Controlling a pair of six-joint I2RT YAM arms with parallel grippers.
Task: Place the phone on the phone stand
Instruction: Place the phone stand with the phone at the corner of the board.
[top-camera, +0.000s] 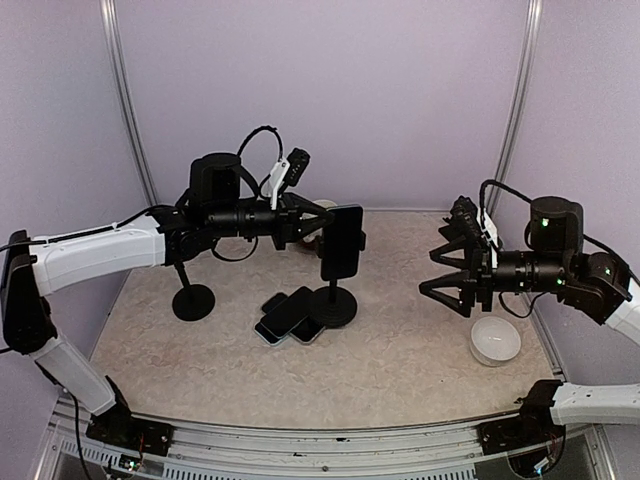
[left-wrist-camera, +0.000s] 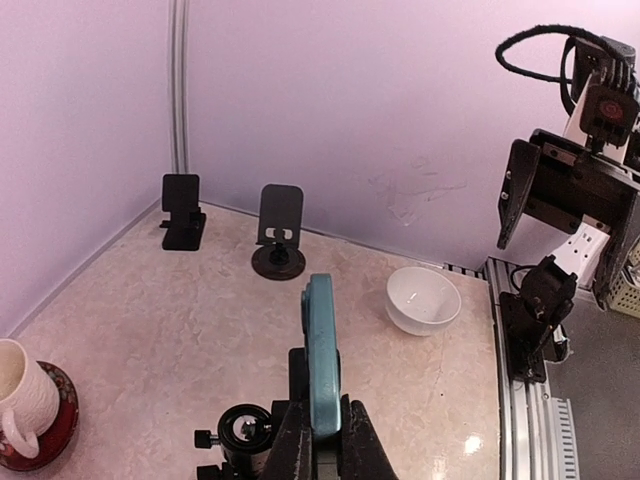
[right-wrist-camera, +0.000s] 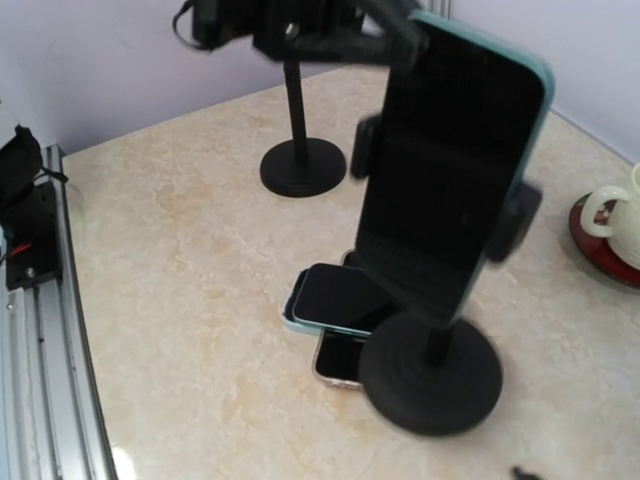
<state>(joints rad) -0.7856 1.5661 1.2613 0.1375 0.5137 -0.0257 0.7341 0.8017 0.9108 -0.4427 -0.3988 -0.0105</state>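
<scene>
Teal-edged phone (right-wrist-camera: 450, 170) is upright in the clamp stand (right-wrist-camera: 430, 375), its glossy black glass facing the right arm. The left gripper (left-wrist-camera: 322, 428) pinches the phone's thin edge. The right gripper (top-camera: 440, 272) has its jaws wide and empty, well apart from the stand. Side clamps probably grip the phone, but the view is blurred.

Risk: on release the fingers drag the slick phone, and the slim pole on its round matte base tips onto the spare phones (right-wrist-camera: 335, 300) lying beside it.

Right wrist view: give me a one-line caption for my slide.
Left end effector holds a teal-edged phone in the stand, spare phones flat by its base.

Bright even light, right wrist view blurred
</scene>
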